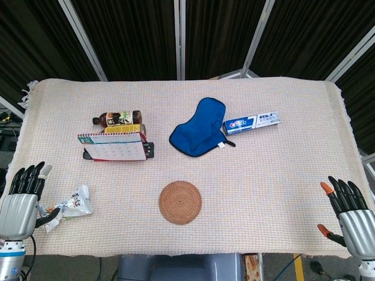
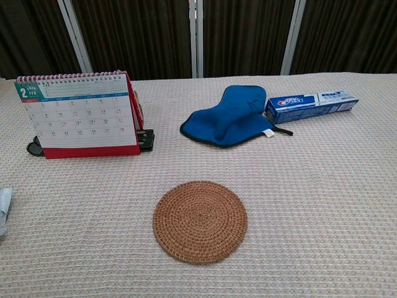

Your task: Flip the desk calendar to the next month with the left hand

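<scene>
At the near left corner of the table (image 1: 281,193), the left hand (image 1: 20,205) hovers with its fingers (image 1: 29,175) spread apart and pointing away from the robot, holding nothing. Just to its right lies a small crinkled snack packet (image 1: 75,204), close to the hand's thumb side; whether they touch cannot be told.

Farther back on the left half stands the desk calendar (image 2: 77,115), upright on its red base. Its long axis runs left to right across the table, its spiral binding sits along the top edge, and its printed face, showing a large 2 in the upper left corner, is turned toward the robot. A dark flat object (image 1: 149,149) pokes out from behind its right end. Directly behind the calendar a drink bottle (image 1: 117,117) lies on its side, cap to the left.

Near the table's middle front rests a round woven coaster (image 2: 200,221). Behind it and slightly right lies a blue oven mitt (image 2: 231,118), and just beside that a toothpaste box (image 2: 311,105) lies lengthwise.

At the near right corner, the right hand (image 1: 351,213) also hovers, fingers apart and empty.
</scene>
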`<state>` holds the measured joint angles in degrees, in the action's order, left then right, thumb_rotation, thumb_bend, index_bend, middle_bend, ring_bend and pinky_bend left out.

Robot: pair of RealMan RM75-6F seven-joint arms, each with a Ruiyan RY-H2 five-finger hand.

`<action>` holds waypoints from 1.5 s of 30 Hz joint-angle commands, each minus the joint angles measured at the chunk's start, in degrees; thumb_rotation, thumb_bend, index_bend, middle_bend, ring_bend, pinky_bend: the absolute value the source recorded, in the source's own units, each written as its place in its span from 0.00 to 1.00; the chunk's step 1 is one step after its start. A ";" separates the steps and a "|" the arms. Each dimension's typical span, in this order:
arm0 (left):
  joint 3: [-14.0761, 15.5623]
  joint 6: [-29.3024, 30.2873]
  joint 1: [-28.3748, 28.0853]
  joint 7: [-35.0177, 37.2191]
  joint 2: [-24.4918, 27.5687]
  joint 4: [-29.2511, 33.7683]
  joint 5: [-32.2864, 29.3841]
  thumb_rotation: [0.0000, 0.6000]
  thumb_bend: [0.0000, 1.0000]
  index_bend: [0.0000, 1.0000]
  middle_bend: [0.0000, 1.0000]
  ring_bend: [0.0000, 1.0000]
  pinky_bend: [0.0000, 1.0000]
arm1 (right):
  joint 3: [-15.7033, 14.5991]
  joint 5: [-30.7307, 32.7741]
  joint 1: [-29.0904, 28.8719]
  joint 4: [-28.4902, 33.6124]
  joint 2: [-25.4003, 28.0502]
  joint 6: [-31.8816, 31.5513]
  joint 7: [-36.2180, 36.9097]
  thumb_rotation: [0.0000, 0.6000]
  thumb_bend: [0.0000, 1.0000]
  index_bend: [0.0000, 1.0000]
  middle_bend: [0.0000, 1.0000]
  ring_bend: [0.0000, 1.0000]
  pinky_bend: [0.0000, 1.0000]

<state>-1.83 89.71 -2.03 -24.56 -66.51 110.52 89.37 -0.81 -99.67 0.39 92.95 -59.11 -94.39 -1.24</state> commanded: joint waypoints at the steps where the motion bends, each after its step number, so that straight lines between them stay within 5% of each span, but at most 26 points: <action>1: 0.01 0.00 0.00 -0.03 -0.01 -0.01 0.01 1.00 0.06 0.00 0.00 0.00 0.00 | 0.01 -0.01 0.00 -0.02 0.00 -0.03 0.01 1.00 0.04 0.00 0.00 0.00 0.00; 19: -0.34 -0.62 -0.26 0.54 -0.39 -0.26 -1.19 1.00 0.09 0.00 0.00 0.01 0.01 | 0.14 0.28 -0.21 0.35 0.02 0.39 -0.04 1.00 0.04 0.00 0.00 0.00 0.00; 21: -0.94 -0.37 -0.29 0.92 -1.01 -0.36 -2.07 1.00 0.18 0.00 0.12 0.17 0.15 | 0.08 0.11 -0.26 0.40 -0.03 0.45 -0.18 1.00 0.04 0.00 0.00 0.00 0.00; 24: -3.04 0.67 -0.42 1.69 -3.31 -0.57 -4.71 1.00 0.44 0.00 0.51 0.55 0.47 | -0.02 -0.01 -0.23 0.38 0.00 0.43 -0.07 1.00 0.04 0.00 0.00 0.00 0.00; 27: -4.43 -2.32 -1.56 6.11 -5.89 0.04 -9.63 1.00 0.59 0.00 0.65 0.67 0.57 | -0.05 0.22 -0.19 0.35 0.17 0.48 0.36 1.00 0.04 0.00 0.00 0.00 0.00; 34: -7.20 -14.62 -6.04 12.50 -5.79 2.19 -22.95 1.00 0.71 0.00 0.68 0.71 0.61 | -0.04 -0.13 -0.13 0.67 0.54 -0.01 0.97 1.00 0.04 0.00 0.00 0.00 0.00; 45: -12.26 -27.53 -13.87 15.03 -6.22 0.50 -42.46 1.00 0.74 0.00 0.68 0.71 0.63 | -0.14 -0.26 -0.10 0.82 0.93 -0.16 1.73 1.00 0.04 0.00 0.00 0.00 0.00</action>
<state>-12.61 64.84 -13.67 -10.24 -72.25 112.04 50.43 -0.95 -99.93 0.29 93.76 -58.20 -94.53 0.47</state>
